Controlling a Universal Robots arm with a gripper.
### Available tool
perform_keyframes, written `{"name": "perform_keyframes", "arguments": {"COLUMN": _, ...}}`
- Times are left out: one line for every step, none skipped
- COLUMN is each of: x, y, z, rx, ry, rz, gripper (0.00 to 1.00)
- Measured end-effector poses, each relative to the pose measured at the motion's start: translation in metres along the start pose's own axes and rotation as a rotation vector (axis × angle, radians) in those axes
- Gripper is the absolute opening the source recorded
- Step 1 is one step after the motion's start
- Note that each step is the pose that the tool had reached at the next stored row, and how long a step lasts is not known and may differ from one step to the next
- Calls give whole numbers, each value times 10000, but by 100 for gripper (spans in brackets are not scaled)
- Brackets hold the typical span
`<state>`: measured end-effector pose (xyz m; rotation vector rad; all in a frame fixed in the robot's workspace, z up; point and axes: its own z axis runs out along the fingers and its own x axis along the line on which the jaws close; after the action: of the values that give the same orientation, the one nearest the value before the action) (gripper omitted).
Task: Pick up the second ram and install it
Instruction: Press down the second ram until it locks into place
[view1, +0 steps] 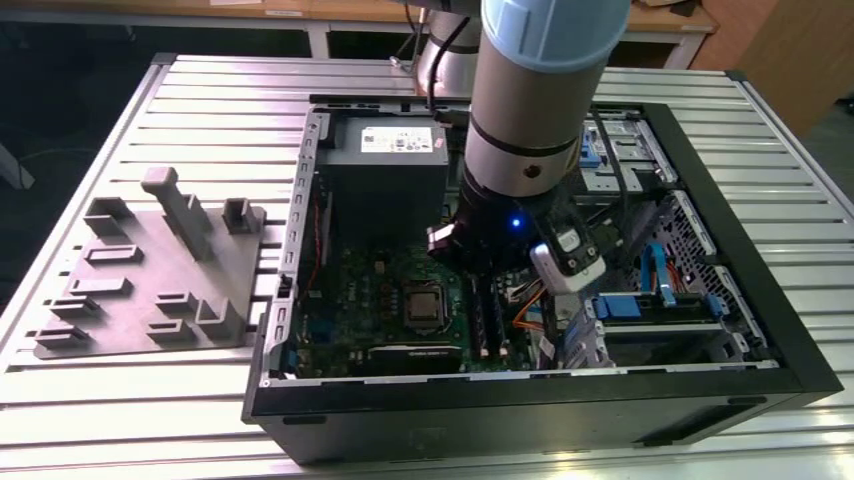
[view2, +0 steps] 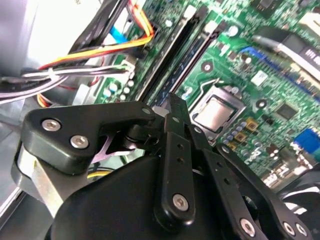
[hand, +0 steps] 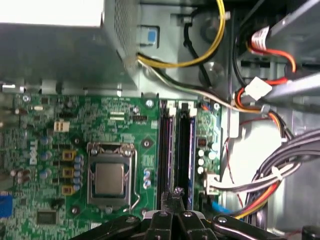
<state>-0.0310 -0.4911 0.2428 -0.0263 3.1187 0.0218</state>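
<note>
First wrist view: two dark memory boards already sit in the slots, and the second ram (hand: 186, 150) lies in the one nearer the cables, the tool (hand: 173, 197) narrowed and empty at its near end. Pressing it home well probably calls for a straight push along the slot. Room is tight: the cable bundle (hand: 280, 175) crowds one side, the processor socket (hand: 110, 176) the other.
</note>
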Motion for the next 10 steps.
{"name": "perform_keyframes", "arguments": {"x": 0, "y": 16, "z": 0, "rx": 1, "ry": 0, "rz": 0, "gripper": 10}}
{"name": "perform_keyframes", "arguments": {"x": 0, "y": 28, "z": 0, "rx": 1, "ry": 0, "rz": 0, "gripper": 10}}
{"name": "perform_keyframes", "arguments": {"x": -1, "y": 39, "z": 0, "rx": 0, "ry": 0, "rz": 0, "gripper": 10}}
{"name": "perform_keyframes", "arguments": {"x": -2, "y": 44, "z": 1, "rx": 0, "ry": 0, "rz": -1, "gripper": 10}}
{"name": "perform_keyframes", "arguments": {"x": -4, "y": 48, "z": 0, "rx": 1, "ry": 0, "rz": -1, "gripper": 10}}
{"name": "perform_keyframes", "arguments": {"x": -5, "y": 51, "z": 1, "rx": 0, "ry": 0, "rz": -1, "gripper": 10}}
{"name": "perform_keyframes", "arguments": {"x": -6, "y": 53, "z": 1, "rx": 0, "ry": 0, "rz": -1, "gripper": 10}}
{"name": "perform_keyframes", "arguments": {"x": -6, "y": 54, "z": 1, "rx": 0, "ry": 0, "rz": -1, "gripper": 10}}
{"name": "perform_keyframes", "arguments": {"x": -6, "y": 55, "z": 0, "rx": 0, "ry": 0, "rz": -1, "gripper": 10}}
{"name": "perform_keyframes", "arguments": {"x": -6, "y": 55, "z": -1, "rx": 1, "ry": 0, "rz": 0, "gripper": 10}}
